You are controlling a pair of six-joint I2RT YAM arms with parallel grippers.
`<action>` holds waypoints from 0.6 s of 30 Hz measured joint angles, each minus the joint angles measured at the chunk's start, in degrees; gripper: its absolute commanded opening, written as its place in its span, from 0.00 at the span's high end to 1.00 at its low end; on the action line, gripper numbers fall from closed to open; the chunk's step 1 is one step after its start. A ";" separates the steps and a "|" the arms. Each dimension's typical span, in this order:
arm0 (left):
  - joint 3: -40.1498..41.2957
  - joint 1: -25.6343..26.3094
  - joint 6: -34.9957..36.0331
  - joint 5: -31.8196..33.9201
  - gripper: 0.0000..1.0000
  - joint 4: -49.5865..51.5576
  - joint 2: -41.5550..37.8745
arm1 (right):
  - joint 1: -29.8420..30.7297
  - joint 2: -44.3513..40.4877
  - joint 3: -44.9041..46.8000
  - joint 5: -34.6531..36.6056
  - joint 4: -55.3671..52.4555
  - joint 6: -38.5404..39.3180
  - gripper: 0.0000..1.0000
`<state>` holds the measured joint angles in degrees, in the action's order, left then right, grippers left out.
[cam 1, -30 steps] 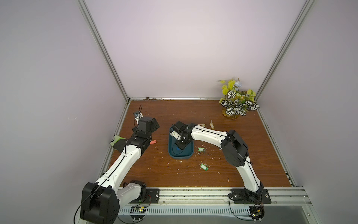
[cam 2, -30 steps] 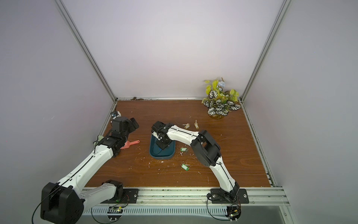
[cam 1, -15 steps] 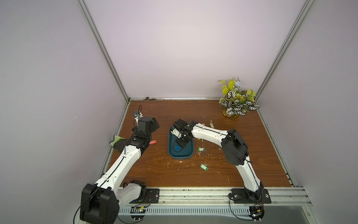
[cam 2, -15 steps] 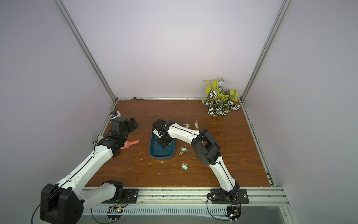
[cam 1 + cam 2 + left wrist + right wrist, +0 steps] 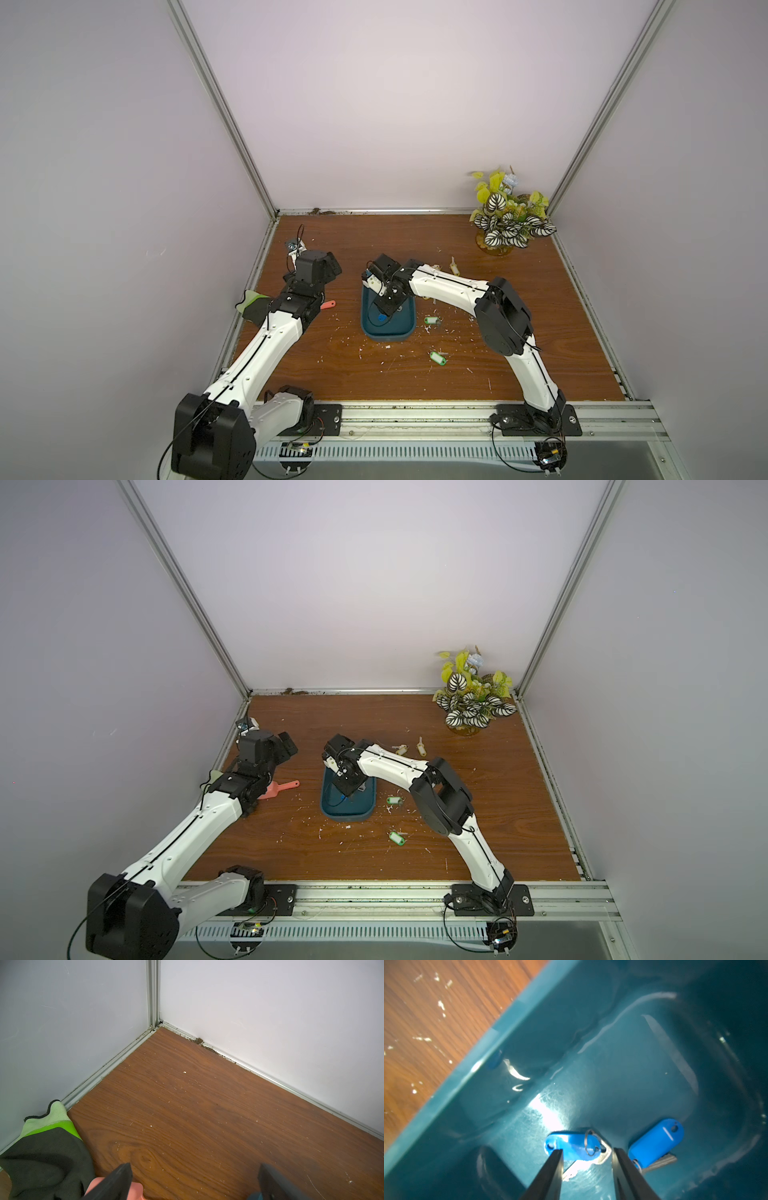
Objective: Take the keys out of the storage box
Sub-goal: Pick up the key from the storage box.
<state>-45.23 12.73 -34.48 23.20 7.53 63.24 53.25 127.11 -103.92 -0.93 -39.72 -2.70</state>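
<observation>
The dark teal storage box [image 5: 388, 335] [image 5: 347, 815] lies mid-table in both top views. My right gripper [image 5: 383, 311] [image 5: 347, 790] reaches down into it. In the right wrist view the inside of the box fills most of the frame. There the right gripper [image 5: 587, 1152] is open, its jaws on either side of a blue-tagged key [image 5: 571, 1147] on the box floor. A second blue-tagged key [image 5: 656, 1142] lies just beside one finger. My left gripper [image 5: 330, 266] [image 5: 195, 1174] is open and empty near the left wall, over bare wood.
Two green-tagged keys [image 5: 432, 331] [image 5: 437, 358] lie on the table right of the box. A yellow-tagged one [image 5: 454, 266] lies further back. A red-orange piece [image 5: 328, 304] and a green-black glove [image 5: 47, 1157] lie by the left arm. A potted plant [image 5: 507, 220] stands back right.
My right gripper has shifted a little inside the storage box. The left arm has not moved.
</observation>
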 measured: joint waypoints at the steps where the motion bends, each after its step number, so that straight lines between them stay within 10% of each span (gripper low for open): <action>1: 0.00 0.00 0.00 0.00 0.02 0.00 0.00 | 0.00 0.15 -0.11 0.20 0.07 -0.02 0.57; 18: 0.00 0.00 -0.02 -0.02 0.02 0.04 -0.02 | -0.02 2.38 -0.74 0.20 2.71 -0.33 1.00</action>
<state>-45.23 12.73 -34.50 23.18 7.57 63.22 53.23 129.49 -104.66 -0.73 -37.01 -3.03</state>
